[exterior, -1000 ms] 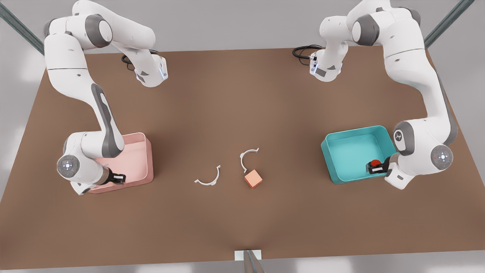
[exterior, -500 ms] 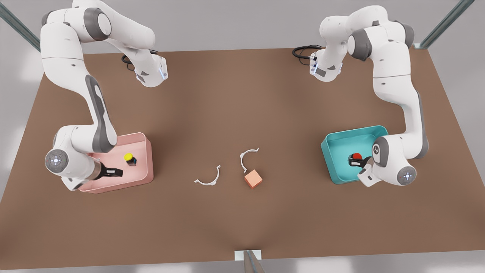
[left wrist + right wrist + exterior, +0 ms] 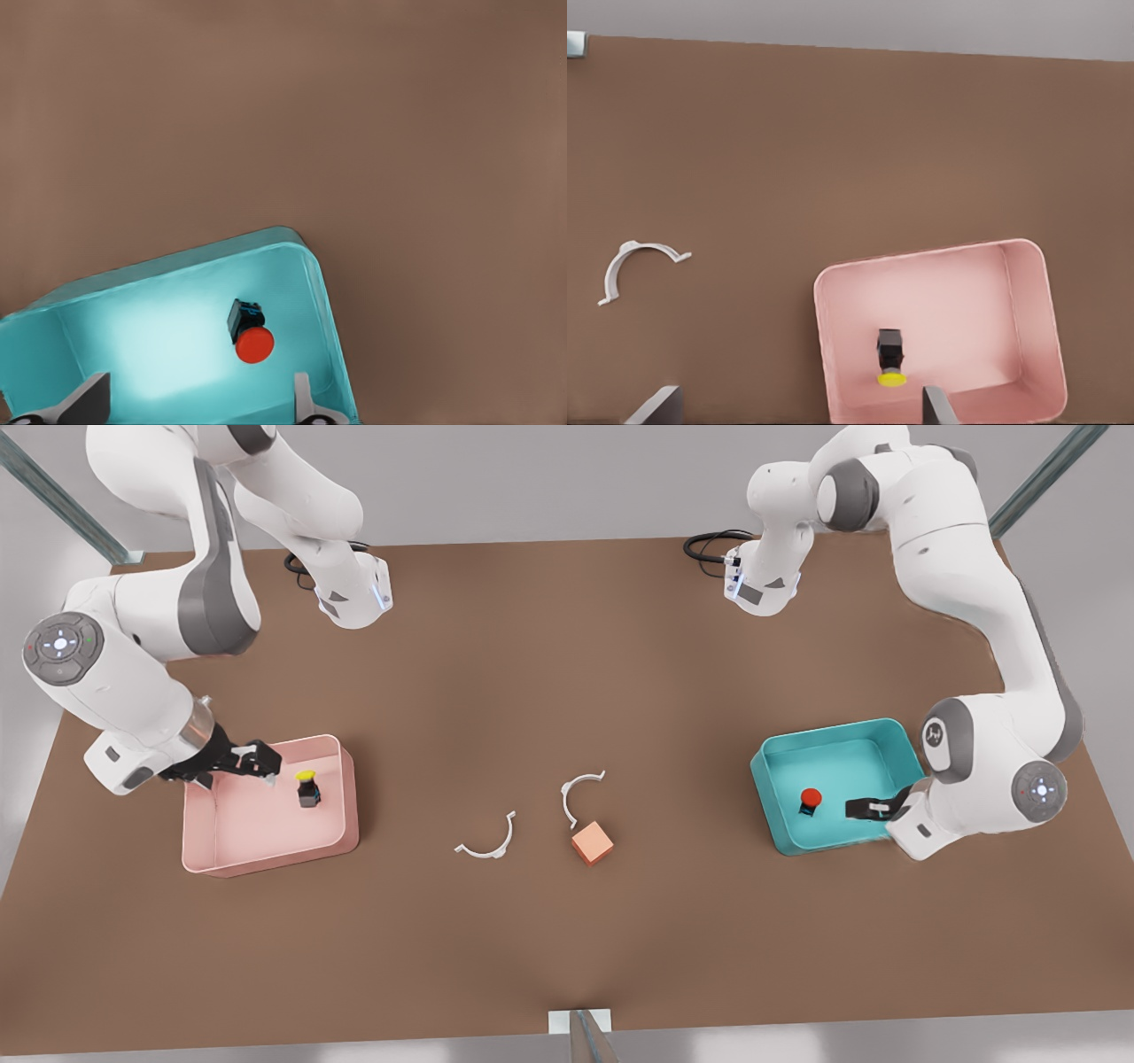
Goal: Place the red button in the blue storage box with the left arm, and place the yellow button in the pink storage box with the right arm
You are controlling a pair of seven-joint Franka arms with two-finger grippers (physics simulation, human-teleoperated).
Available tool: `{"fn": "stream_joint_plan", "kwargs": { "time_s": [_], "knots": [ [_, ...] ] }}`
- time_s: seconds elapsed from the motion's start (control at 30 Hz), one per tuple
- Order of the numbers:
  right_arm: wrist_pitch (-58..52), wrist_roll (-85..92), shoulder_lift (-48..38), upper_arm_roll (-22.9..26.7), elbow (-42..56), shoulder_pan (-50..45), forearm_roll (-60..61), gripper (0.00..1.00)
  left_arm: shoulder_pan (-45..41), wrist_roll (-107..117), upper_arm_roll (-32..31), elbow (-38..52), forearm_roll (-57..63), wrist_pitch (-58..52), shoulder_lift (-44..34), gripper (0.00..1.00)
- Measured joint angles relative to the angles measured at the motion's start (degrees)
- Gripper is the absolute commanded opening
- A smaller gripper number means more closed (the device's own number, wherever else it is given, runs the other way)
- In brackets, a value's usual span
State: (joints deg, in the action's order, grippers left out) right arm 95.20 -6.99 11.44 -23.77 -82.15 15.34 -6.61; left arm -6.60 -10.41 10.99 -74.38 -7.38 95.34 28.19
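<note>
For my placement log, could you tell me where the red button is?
In the front view's right, the red button sits inside the blue storage box, beside the open left gripper.

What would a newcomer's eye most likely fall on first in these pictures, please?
Probably the two bright tubs: the pink storage box at the front view's left with the yellow button inside, and the blue storage box at its right holding the red button. An open hand hangs beside each button.

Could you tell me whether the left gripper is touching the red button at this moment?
Apart. The front view shows teal floor between the left gripper and the red button inside the blue storage box.
</note>
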Motion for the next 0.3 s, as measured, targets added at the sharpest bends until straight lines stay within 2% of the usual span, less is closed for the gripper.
{"fn": "stream_joint_plan", "kwargs": {
  "time_s": [0.1,0.17,0.2,0.23,0.3],
  "knots": [
    [-1.4,-0.7,0.1,0.3,1.0,0.5,0.3,1.00,0.2,2.0,1.5,0.5,0.2,-1.9,-8.1,1.00],
    [-1.9,-1.1,0.1,0.2,1.3,0.3,0.3,1.00,2.4,3.4,-1.7,-2.8,1.3,-3.1,-13.9,1.00],
    [-1.7,-1.3,-0.1,2.2,1.3,-2.1,0.2,1.00,5.0,4.0,-5.0,-4.4,2.2,-3.4,-15.6,1.00],
    [-1.7,-1.4,-1.2,8.5,1.1,-8.6,0.3,1.00,6.3,4.6,-6.8,-5.6,2.9,-3.7,-16.5,1.00],
    [-2.0,-1.6,-3.0,16.7,0.3,-17.3,0.6,1.00,7.0,5.7,-8.2,-8.6,3.7,-3.5,-18.3,1.00]
  ]
}}
